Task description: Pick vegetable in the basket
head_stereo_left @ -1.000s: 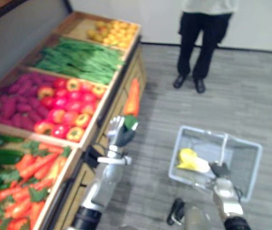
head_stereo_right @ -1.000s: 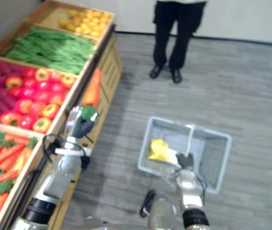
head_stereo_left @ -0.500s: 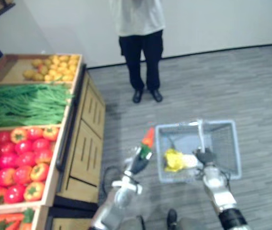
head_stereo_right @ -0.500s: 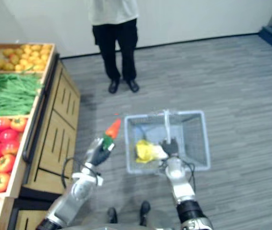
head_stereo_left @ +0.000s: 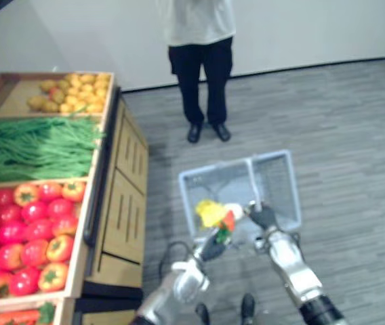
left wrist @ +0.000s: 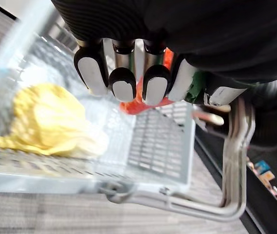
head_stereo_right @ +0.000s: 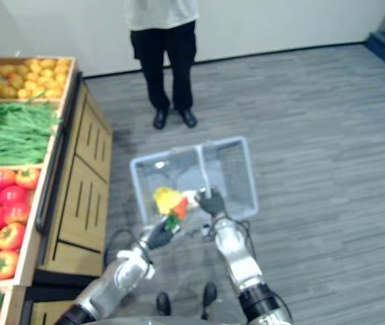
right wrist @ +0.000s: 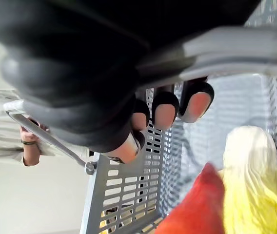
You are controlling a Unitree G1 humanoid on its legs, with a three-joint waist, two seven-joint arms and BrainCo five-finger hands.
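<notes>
We've got two silver-grey arms in front of us: the left arm [head_stereo_right: 114, 281] and the right arm [head_stereo_right: 236, 261], both rounded and metallic. There's a black band [head_stereo_right: 259, 302] ringing the right one low down, and a pale collar [head_stereo_right: 142, 261] at the left wrist. The left hand [head_stereo_left: 213, 247] and right hand [head_stereo_left: 263, 217] are dark-backed. Up close, the left's ribbed cover [left wrist: 128, 19] is black and finely ridged, its fingers [left wrist: 124, 83] silver with pale pads rimmed in black. Over on the right we see thick dark ribs [right wrist: 65, 73] and black fingertips [right wrist: 165, 109].
</notes>
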